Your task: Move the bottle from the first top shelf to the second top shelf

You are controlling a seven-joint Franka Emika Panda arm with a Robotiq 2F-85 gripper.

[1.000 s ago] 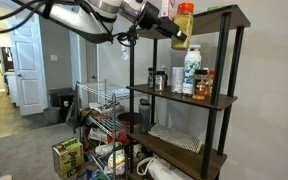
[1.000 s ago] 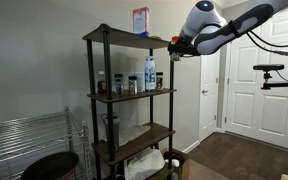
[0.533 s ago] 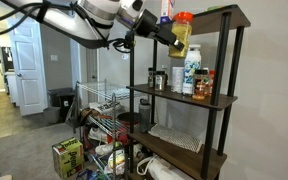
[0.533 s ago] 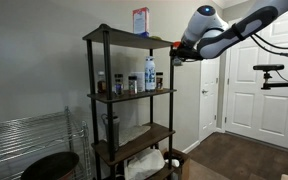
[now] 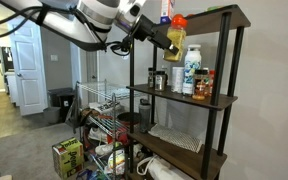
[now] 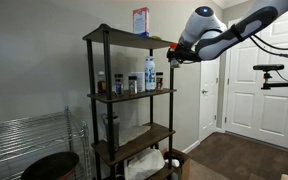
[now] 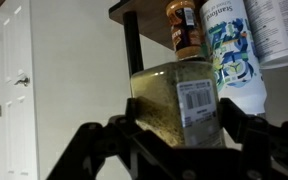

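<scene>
My gripper [image 5: 165, 36] is shut on the bottle [image 5: 177, 38], a slim yellow one with a red cap, and holds it in the air just in front of the rack, between the first top shelf [image 5: 222, 15] and the second top shelf [image 5: 184, 97]. In the wrist view the bottle [image 7: 169, 95] sits between my jaws [image 7: 180, 128], its barcode label facing the camera. In the exterior view from the far side my gripper [image 6: 176, 53] hangs at the rack's front edge, below the first top shelf [image 6: 124, 38] and above the second top shelf [image 6: 134, 95]; the bottle is hardly visible there.
The second top shelf carries a white flask [image 5: 191, 73], a red-capped spice jar [image 5: 204, 85] and dark jars [image 5: 157, 79]. The flask [image 7: 229, 50] and a brown jar [image 7: 186, 28] stand close behind the bottle. A box [image 6: 141, 21] stands on the first top shelf. A wire rack [image 5: 99, 105] stands beside the shelves.
My gripper has carried the bottle down from the level of the first top shelf and slightly outward from the rack. The grip has not changed.
</scene>
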